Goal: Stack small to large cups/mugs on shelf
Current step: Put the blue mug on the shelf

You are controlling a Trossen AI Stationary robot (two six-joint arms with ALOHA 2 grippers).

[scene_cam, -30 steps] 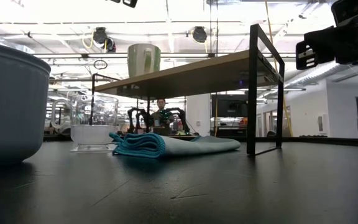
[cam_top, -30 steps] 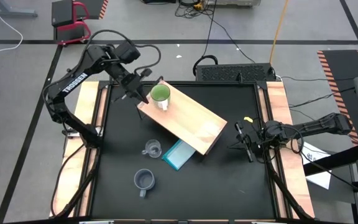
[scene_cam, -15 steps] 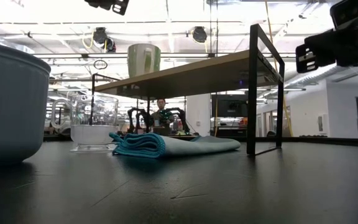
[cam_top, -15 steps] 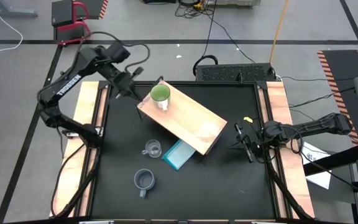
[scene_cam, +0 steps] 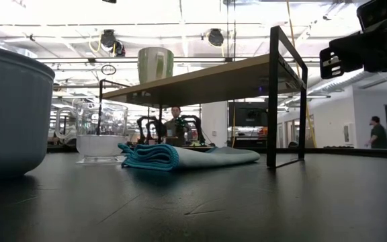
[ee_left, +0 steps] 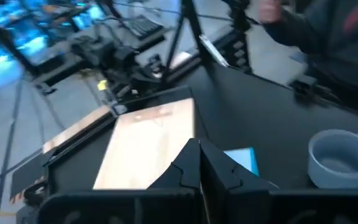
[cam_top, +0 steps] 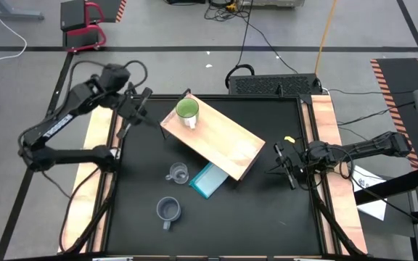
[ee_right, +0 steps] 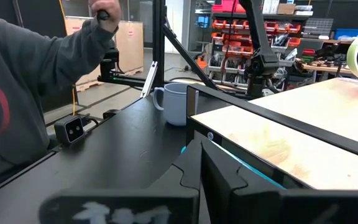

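From above, we see the lime-green mug (cam_top: 187, 111) standing on the shelf (cam_top: 220, 138) at its far-left end, the glass cup (cam_top: 178, 173) and grey-blue mug (cam_top: 168, 210) on the table in front, our left gripper (cam_top: 132, 116) clenched and empty left of the shelf. At table height, the blue cloth (scene_cam: 180, 156) lies under the shelf. Our right gripper (ee_right: 201, 163), clenched on nothing, faces the shelf's edge.

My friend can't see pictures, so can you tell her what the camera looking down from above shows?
A green mug stands on one end of a wooden shelf on a black table. A clear glass cup, a grey-blue mug and a blue cloth sit on the table beside it. The left claw and right claw, both shut, hold nothing.
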